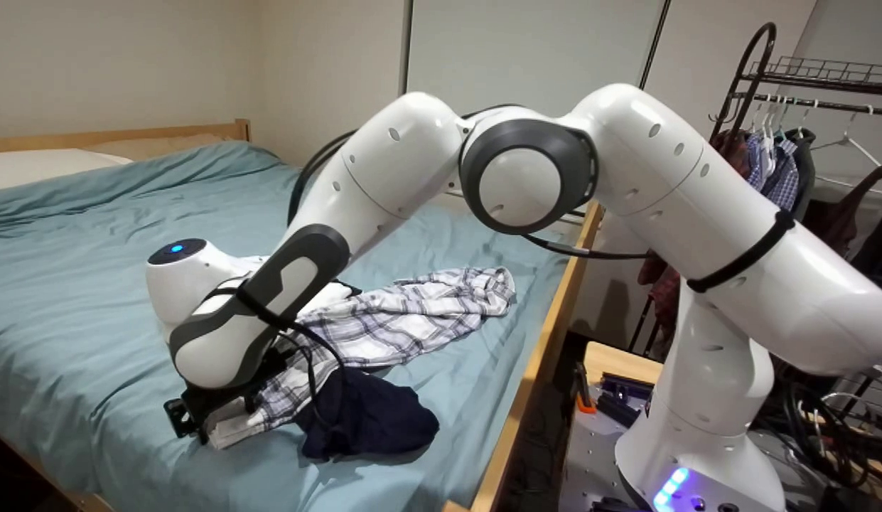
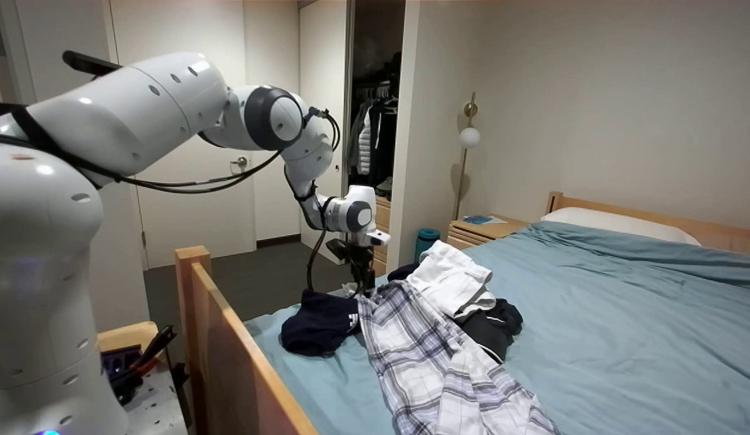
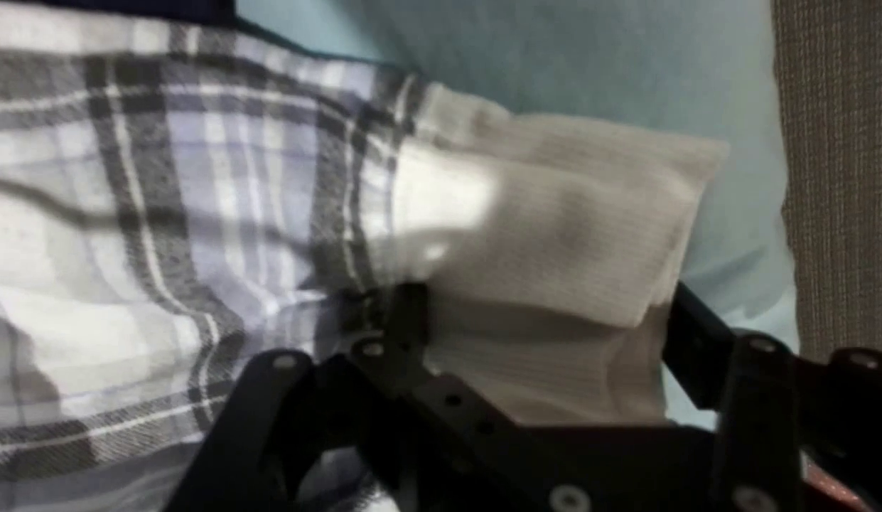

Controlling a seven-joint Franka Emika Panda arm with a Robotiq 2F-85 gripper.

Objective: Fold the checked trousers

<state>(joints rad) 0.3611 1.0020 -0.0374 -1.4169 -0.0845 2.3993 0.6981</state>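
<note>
The checked trousers [image 1: 405, 323] lie stretched along the bed, white with dark grey-blue check lines. They also show in an exterior view [image 2: 423, 350], where their near end runs out of the picture. In the wrist view the checked cloth [image 3: 199, 178] fills the left, and a pale ribbed band [image 3: 554, 220] at its end lies near the bed's edge. My gripper [image 3: 547, 313] is low over this band, its two black fingers apart on either side of it. In both exterior views the gripper [image 1: 224, 419] is down at this end of the trousers [image 2: 367, 281], and its tips are partly hidden.
A dark navy garment [image 1: 373, 419] lies beside the trousers near the gripper. A white garment [image 2: 450, 275] and a dark garment [image 2: 495, 326] lie on the other side. A wooden bed rail [image 2: 254, 350] stands between the robot base and the bed. Floor [image 3: 839, 178] shows past the bed edge.
</note>
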